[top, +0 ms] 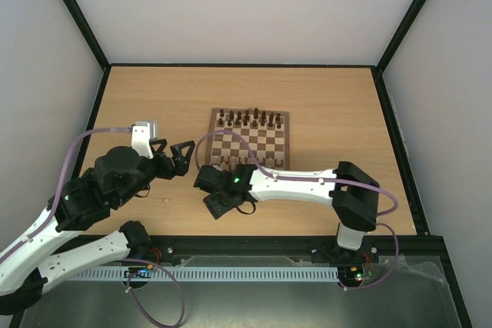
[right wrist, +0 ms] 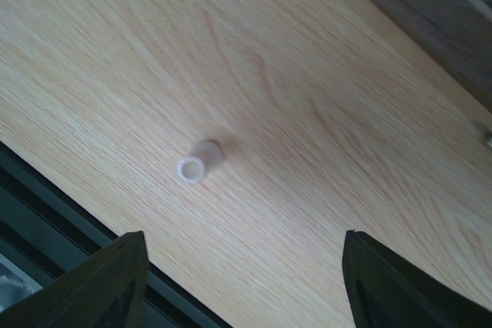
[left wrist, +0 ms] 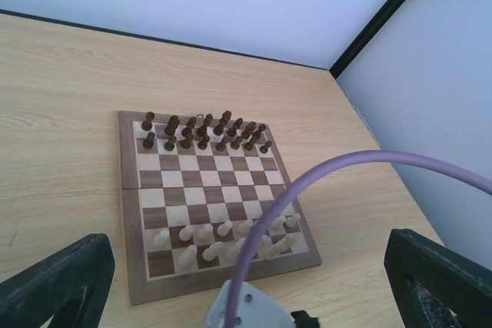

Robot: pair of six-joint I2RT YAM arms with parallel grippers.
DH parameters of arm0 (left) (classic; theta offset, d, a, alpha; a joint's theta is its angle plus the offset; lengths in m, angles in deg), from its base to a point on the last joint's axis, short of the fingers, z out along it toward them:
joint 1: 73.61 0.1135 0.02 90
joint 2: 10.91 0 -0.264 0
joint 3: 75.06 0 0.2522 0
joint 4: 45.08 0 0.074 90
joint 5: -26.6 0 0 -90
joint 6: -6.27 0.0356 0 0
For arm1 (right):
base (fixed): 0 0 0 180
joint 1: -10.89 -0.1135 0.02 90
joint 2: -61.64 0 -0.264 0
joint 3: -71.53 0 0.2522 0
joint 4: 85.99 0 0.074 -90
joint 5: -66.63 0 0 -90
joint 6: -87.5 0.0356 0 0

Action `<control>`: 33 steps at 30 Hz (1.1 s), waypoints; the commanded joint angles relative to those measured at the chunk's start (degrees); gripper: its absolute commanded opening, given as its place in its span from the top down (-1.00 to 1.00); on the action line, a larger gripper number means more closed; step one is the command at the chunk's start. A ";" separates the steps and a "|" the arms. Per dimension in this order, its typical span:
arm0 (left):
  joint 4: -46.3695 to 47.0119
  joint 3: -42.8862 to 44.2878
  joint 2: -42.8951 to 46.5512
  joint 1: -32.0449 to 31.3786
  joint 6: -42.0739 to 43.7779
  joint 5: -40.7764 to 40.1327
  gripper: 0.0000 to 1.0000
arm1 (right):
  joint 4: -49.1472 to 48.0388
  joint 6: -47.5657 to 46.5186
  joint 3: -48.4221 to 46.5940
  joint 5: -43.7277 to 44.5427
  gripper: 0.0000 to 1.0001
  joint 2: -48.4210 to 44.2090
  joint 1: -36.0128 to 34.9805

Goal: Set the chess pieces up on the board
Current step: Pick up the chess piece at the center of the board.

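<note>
**Chess pieces: one pale man off the board**

The chess pieces [left wrist: 204, 132] crowd both ends of the board [left wrist: 127, 190], which sits mid-table [top: 330, 97]. Dark brown men stand upright in the two far rows. Pale beige men [left wrist: 231, 236] fill the two near rows, and some look tilted. A purple cable [left wrist: 323, 170] arcs across the near right corner. One stray pale piece [right wrist: 197, 165] stands upright on bare wood by the table's near edge. The right claw [right wrist: 242, 240] hangs over it, fingers spread, touching nothing. The left claw [top: 171, 151] hovers left of the board, jaws wide, empty.
</note>
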 commanded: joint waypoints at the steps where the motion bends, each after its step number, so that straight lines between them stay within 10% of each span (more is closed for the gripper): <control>1: -3.52 0.09 2.05 0.20 -0.39 -0.53 -0.98 | 2.98 0.85 -5.37 2.01 -0.31 5.23 -1.62; 33: -4.80 -0.71 3.80 0.24 -0.73 -0.27 -0.98 | 2.79 1.01 -9.06 1.32 0.67 13.29 -2.13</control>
